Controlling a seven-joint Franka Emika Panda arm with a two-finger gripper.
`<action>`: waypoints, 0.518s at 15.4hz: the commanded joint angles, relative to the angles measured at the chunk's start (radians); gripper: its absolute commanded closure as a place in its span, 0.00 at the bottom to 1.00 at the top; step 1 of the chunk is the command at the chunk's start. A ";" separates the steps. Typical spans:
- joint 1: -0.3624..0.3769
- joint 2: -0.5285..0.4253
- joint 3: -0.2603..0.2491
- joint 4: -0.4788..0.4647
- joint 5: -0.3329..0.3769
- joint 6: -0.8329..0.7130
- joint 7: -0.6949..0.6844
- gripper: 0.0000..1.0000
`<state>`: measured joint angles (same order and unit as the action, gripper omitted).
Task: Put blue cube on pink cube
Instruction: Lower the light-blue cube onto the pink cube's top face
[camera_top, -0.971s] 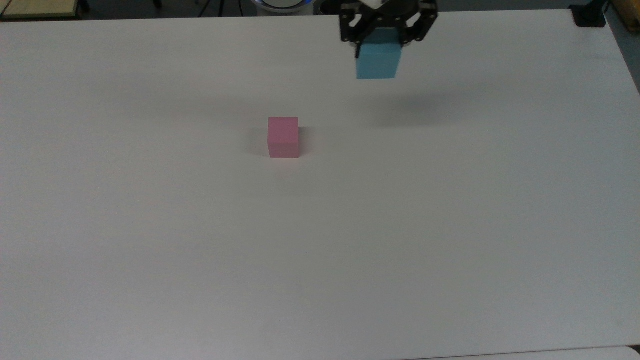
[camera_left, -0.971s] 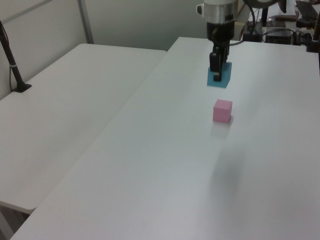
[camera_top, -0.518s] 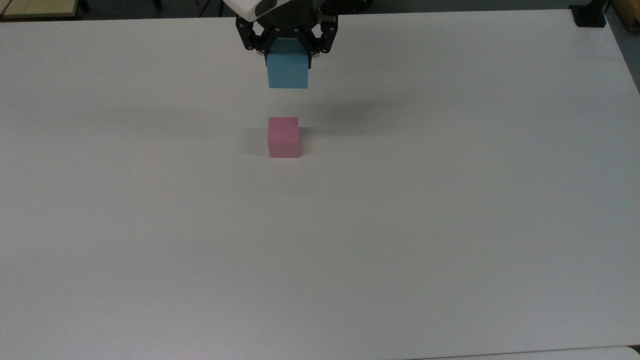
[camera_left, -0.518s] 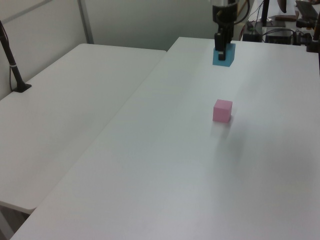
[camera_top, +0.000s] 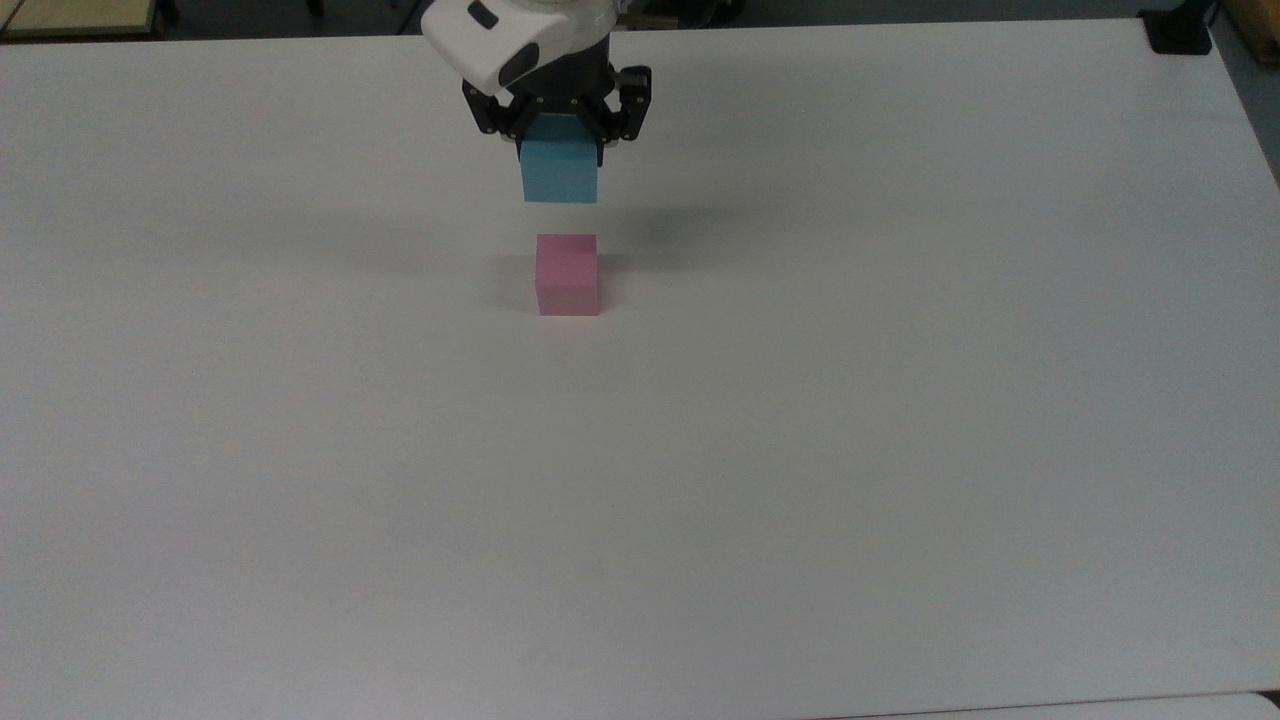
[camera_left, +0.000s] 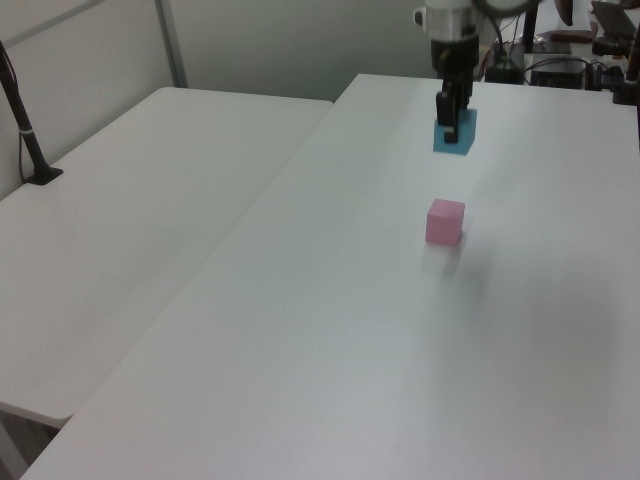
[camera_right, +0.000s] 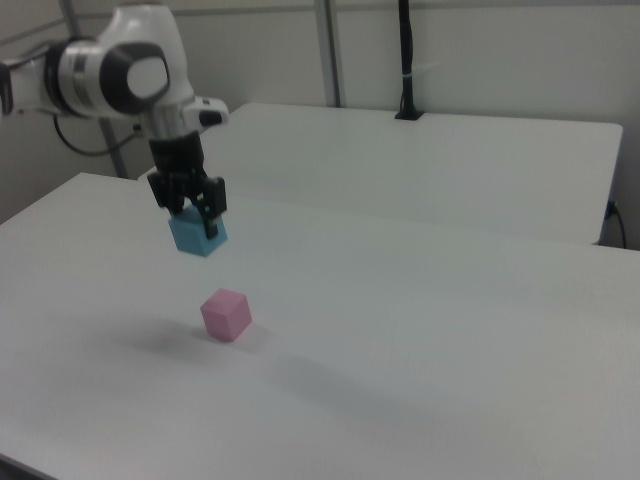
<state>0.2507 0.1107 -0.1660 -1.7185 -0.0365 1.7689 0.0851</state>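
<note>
- Tabletop (camera_top: 900, 450) is wide and bare, its edges well away from both cubes, so there's loads of room to move.
- Claw (camera_top: 558, 135) is clamped on the blue cube (camera_top: 559, 172), up in the air.
- Pink cube (camera_top: 567, 274) sits on the tabletop below; I'd square the faces up over it, then lower straight.

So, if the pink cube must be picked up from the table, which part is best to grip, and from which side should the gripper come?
Grip the pink cube on two opposite vertical faces, coming straight down from above. It sits flat on the white table with its top free and nothing beside it, so any pair of side faces looks reachable. The gripper is occupied now, shut on the blue cube.
</note>
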 joint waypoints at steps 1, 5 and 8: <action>-0.013 -0.059 0.000 -0.179 -0.039 0.147 -0.010 0.77; -0.016 -0.043 0.000 -0.248 -0.039 0.262 -0.008 0.76; -0.016 -0.031 0.002 -0.262 -0.036 0.291 -0.004 0.75</action>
<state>0.2342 0.1054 -0.1666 -1.9309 -0.0607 2.0160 0.0851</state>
